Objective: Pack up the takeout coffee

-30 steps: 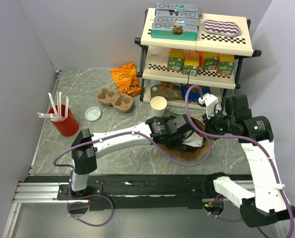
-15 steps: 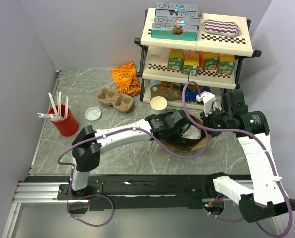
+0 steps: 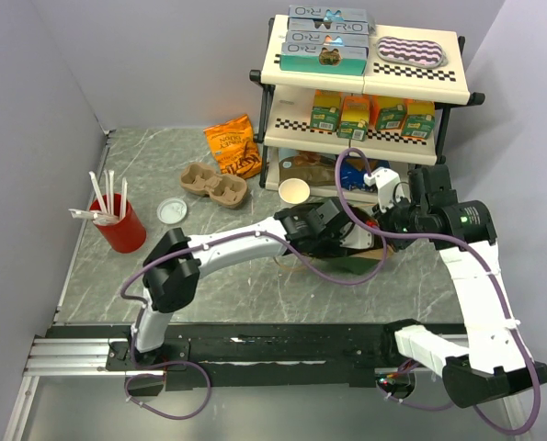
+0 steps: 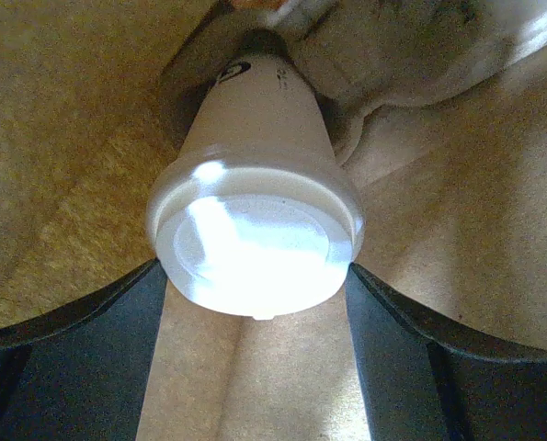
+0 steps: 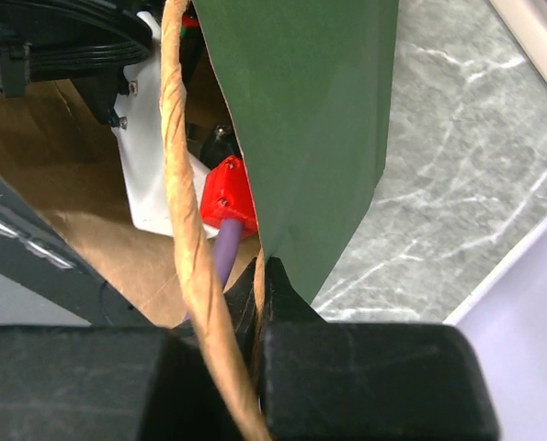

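Cream takeout coffee [image 4: 259,175] | lidded end toward wrist | axis along left claw [image 4: 255,271]

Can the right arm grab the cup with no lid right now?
Probably not. The right claw is shut on the paper bag's edge, so it isn't free to take the lidless cup unless it lets go.

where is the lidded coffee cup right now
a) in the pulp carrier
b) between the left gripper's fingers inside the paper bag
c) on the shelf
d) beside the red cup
b: the left wrist view shows the lidded cup between the fingers of the left gripper, with the brown walls of the paper bag all around it.
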`<act>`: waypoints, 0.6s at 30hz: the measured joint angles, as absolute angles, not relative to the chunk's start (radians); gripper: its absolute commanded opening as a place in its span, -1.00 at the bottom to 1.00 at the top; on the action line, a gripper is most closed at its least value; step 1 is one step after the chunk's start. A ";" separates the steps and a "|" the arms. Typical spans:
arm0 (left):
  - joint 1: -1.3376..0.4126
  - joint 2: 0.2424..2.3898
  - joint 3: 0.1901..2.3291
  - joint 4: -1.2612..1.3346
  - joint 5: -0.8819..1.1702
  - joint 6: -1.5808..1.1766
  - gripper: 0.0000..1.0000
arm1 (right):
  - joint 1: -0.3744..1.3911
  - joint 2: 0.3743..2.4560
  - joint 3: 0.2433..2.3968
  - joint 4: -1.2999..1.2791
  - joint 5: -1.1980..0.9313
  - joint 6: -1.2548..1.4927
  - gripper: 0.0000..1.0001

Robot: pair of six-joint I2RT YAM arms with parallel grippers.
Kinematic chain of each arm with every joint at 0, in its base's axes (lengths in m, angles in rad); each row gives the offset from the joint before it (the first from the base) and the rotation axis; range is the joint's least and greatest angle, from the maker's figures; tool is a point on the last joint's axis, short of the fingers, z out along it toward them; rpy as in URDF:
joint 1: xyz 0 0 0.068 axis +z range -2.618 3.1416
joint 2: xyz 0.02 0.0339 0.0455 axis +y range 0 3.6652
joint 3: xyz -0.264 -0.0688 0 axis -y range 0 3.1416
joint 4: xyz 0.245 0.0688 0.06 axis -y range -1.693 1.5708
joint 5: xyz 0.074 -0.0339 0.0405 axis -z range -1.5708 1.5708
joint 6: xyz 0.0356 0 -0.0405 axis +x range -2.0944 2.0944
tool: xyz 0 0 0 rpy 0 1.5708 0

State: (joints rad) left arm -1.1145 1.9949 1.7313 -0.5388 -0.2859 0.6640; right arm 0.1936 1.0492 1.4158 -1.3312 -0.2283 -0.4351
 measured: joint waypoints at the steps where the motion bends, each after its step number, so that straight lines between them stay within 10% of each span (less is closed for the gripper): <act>1: -1.113 2.006 1.739 -0.536 -0.286 0.664 -0.76 | 0.194 1.052 1.416 -1.330 -0.220 -0.435 -1.00; 7: -1.103 2.040 1.781 -0.555 -0.271 0.651 0.08 | 0.192 1.061 1.416 -1.316 -0.181 -0.435 -1.00; 11: -1.096 2.035 1.775 -0.554 -0.255 0.639 0.99 | 0.192 1.064 1.416 -1.313 -0.180 -0.435 -1.00; 18: -1.086 1.996 1.760 -0.572 -0.198 0.583 0.99 | 0.192 1.065 1.422 -1.310 -0.184 -0.438 -1.00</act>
State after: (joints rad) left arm -1.0859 1.9961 1.7603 -0.5720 -0.1982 0.5835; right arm 0.1917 1.0645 1.4216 -1.3098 -0.1841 -0.4381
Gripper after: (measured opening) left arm 0.993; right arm 0.014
